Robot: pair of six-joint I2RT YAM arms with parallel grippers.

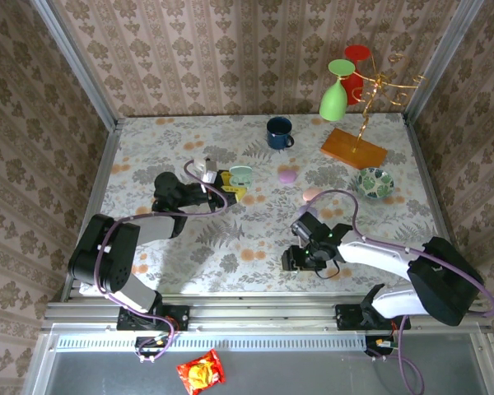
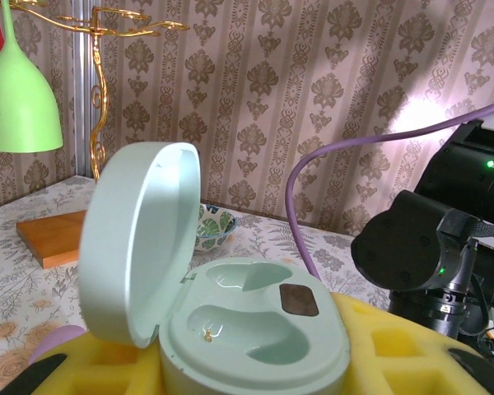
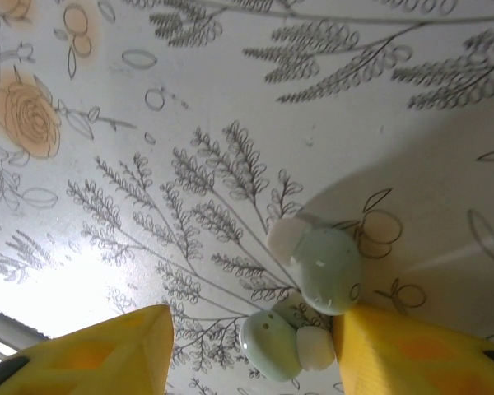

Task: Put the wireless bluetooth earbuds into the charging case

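Brown damask-papered walls (image 1: 255, 58) close in three sides of a tabletop (image 1: 230, 255) covered by a pale cloth printed with grey ferns and orange flowers. At its far right a gold wire stand (image 1: 364, 123) rises from an orange wooden base, with a green goblet (image 1: 334, 95) hung upside down on it; a dark blue enamel mug (image 1: 279, 132) sits to its left. The left pincer (image 1: 229, 188), padded in yellow foam, is closed around a mint-green plastic charging case (image 2: 255, 329), whose lid (image 2: 140, 239) stands open over two empty wells. The right pincer (image 3: 247, 362) hangs low over the near tabletop with its yellow pads apart. Between them lie two mint-green egg-shaped earbuds (image 3: 328, 267) with whitish tips, side by side; the lower one's tip meets the pad on the right of the wrist view
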